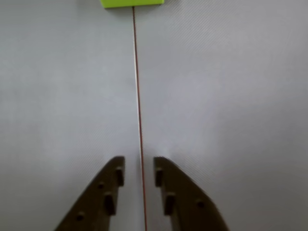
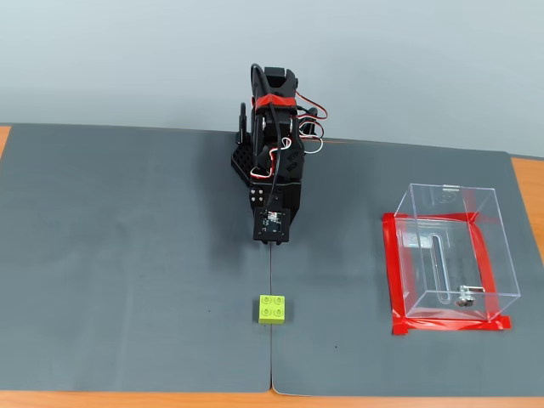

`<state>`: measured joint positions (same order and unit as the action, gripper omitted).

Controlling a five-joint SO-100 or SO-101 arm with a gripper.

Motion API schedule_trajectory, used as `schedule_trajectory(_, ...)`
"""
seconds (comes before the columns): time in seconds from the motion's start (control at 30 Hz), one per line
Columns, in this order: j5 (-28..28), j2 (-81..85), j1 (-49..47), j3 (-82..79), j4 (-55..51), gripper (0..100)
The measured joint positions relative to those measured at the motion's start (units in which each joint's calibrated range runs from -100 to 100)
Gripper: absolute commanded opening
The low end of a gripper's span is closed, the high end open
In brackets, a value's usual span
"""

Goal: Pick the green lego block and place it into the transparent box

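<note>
The green lego block is a small lime-green 2x2 brick lying on the grey mat in front of the arm, on the seam between two mats. In the wrist view only its near edge shows, at the top. My gripper points down at the mat well short of the block, with its two dark fingers a narrow gap apart and nothing between them. In the fixed view the arm is folded back, and its fingers are hidden under the wrist. The transparent box stands to the right on a red tape border.
A thin seam between the two grey mats runs from the gripper to the block. Orange table edge shows beyond the mats at the right. A small metal fitting lies inside the box.
</note>
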<state>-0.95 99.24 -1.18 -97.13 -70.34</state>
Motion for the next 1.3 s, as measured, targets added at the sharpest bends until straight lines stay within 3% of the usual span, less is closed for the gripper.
schedule_trajectory(0.93,0.00,0.00,0.00,0.27,0.00,7)
schedule_trajectory(1.3,-0.15,0.08,0.07,12.39,0.00,7)
